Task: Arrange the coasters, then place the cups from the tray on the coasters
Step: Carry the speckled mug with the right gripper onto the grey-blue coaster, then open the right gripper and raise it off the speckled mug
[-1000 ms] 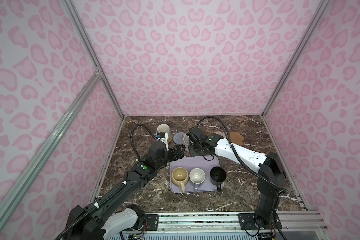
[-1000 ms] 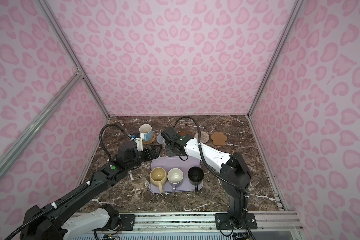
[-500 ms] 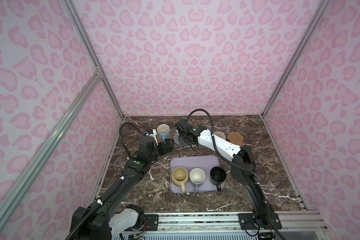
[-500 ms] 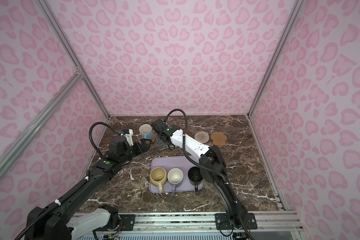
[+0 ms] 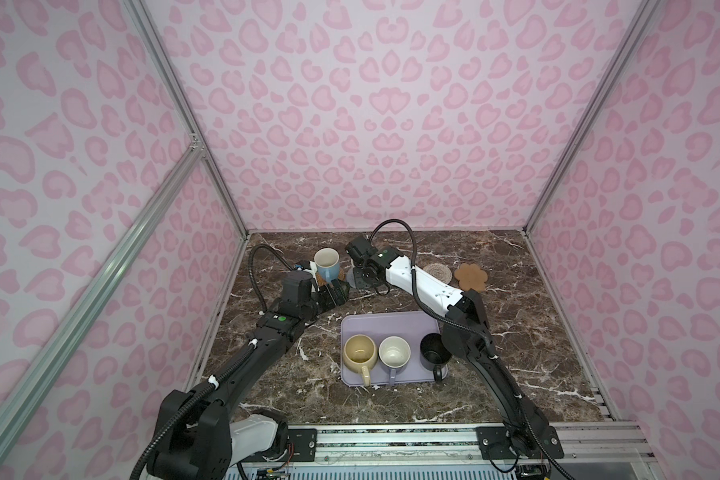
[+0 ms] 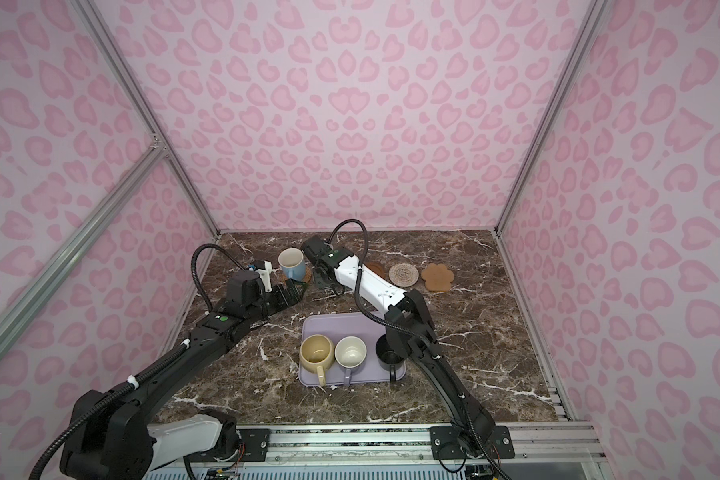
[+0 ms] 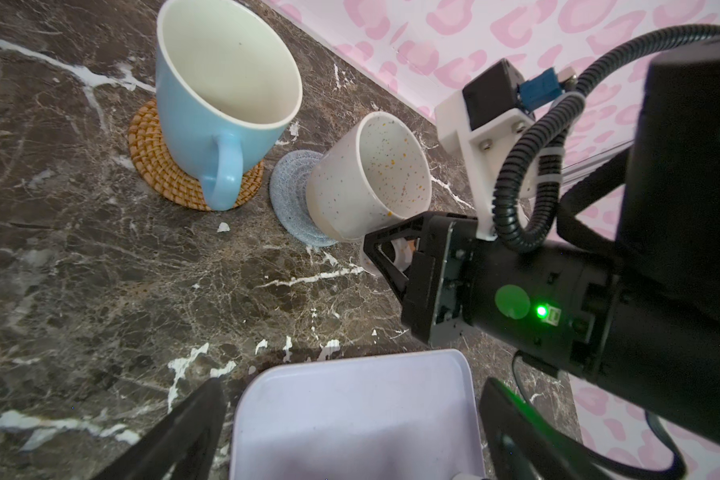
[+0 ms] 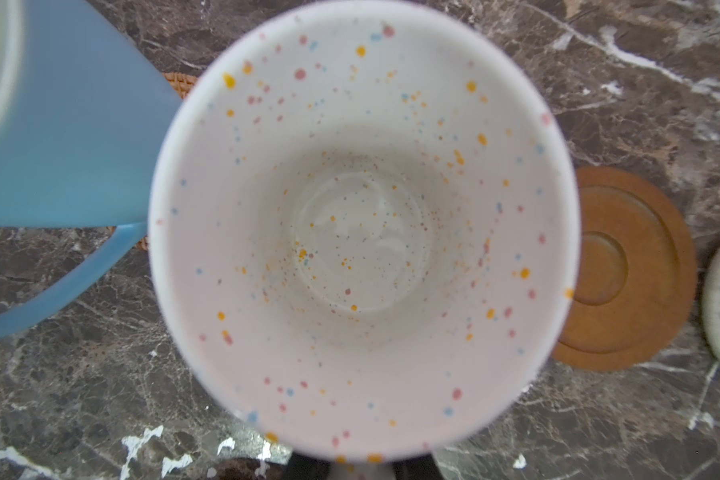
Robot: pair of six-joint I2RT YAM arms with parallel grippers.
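My right gripper (image 8: pixel 362 469) is shut on the handle of the speckled white cup (image 8: pixel 362 224). That cup (image 7: pixel 371 174) stands tilted with its base at the grey-blue coaster (image 7: pixel 292 199). Beside it the light blue cup (image 5: pixel 326 264) stands on the orange rattan coaster (image 7: pixel 159 166). My left gripper (image 5: pixel 337 291) hangs open and empty just in front of them. On the lavender tray (image 5: pixel 391 324) stand the yellow cup (image 5: pixel 360 352), the lavender cup (image 5: pixel 394 353) and the black cup (image 5: pixel 433 353). The brown coaster (image 8: pixel 624 270), beige coaster (image 5: pixel 438 272) and paw coaster (image 5: pixel 470 276) lie bare.
The coasters form a row along the back of the marble table (image 5: pixel 537 332). Pink patterned walls (image 5: pixel 391 124) close the back and both sides. The right arm (image 5: pixel 462 316) reaches over the tray's right end, above the black cup.
My right gripper has carried the speckled cup leftward from behind the tray to the grey-blue coaster. The left gripper has drifted slightly left and stays open.
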